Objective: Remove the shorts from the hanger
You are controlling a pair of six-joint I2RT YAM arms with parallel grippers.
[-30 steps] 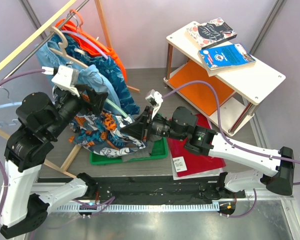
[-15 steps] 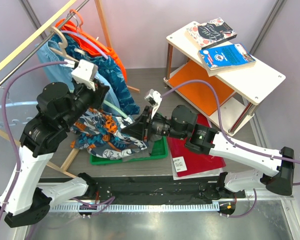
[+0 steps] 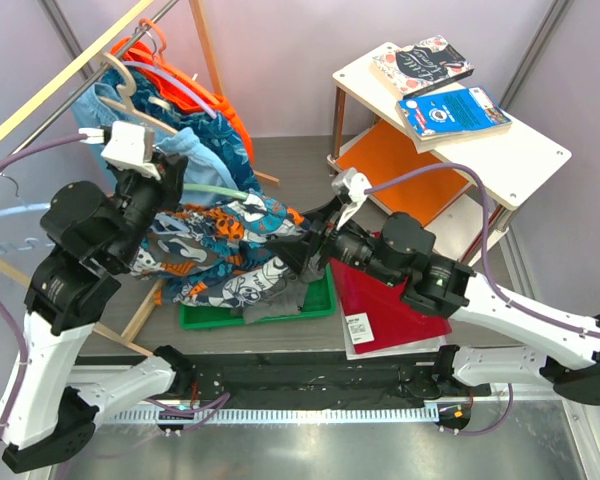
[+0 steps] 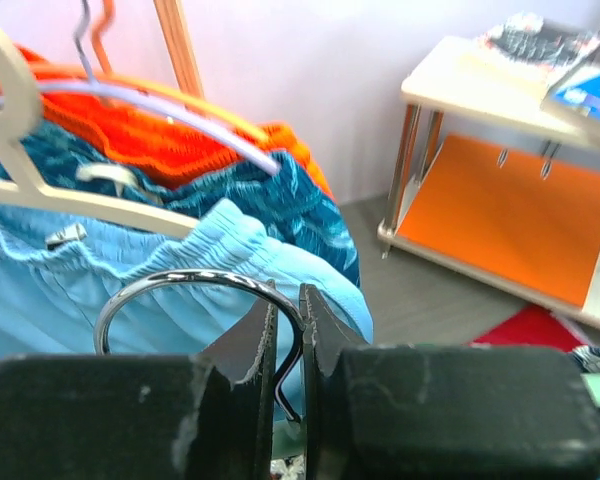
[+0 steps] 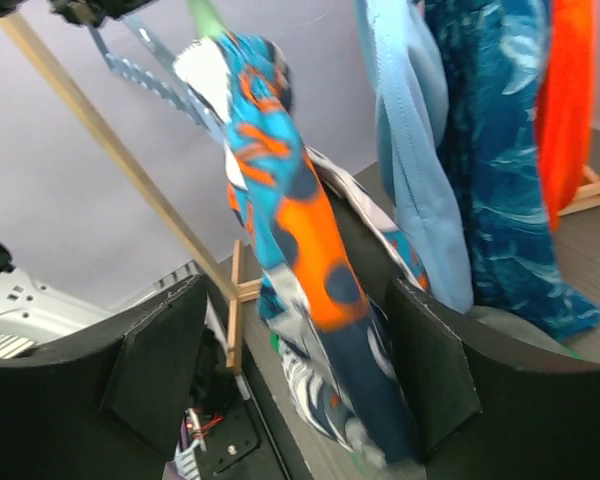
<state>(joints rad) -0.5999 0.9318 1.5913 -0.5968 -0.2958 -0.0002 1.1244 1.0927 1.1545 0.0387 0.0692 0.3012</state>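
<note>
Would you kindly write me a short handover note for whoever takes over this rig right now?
Left tool: shut on the metal hook of the green hanger, holding it in the air.
Right tool: open, a finger on either side of the floral shorts, not pinching them.
Shorts: draped on the hanger, hanging over the green tray, where a grey cloth lies.
Done: hanger in hand, right tool lined up.
Left: probably close on the shorts and pull them off the hanger.

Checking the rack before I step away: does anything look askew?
Yes. The floral shorts hang bunched and lopsided over the green tray, on a green hanger whose metal hook is pinched in the left claw.
</note>
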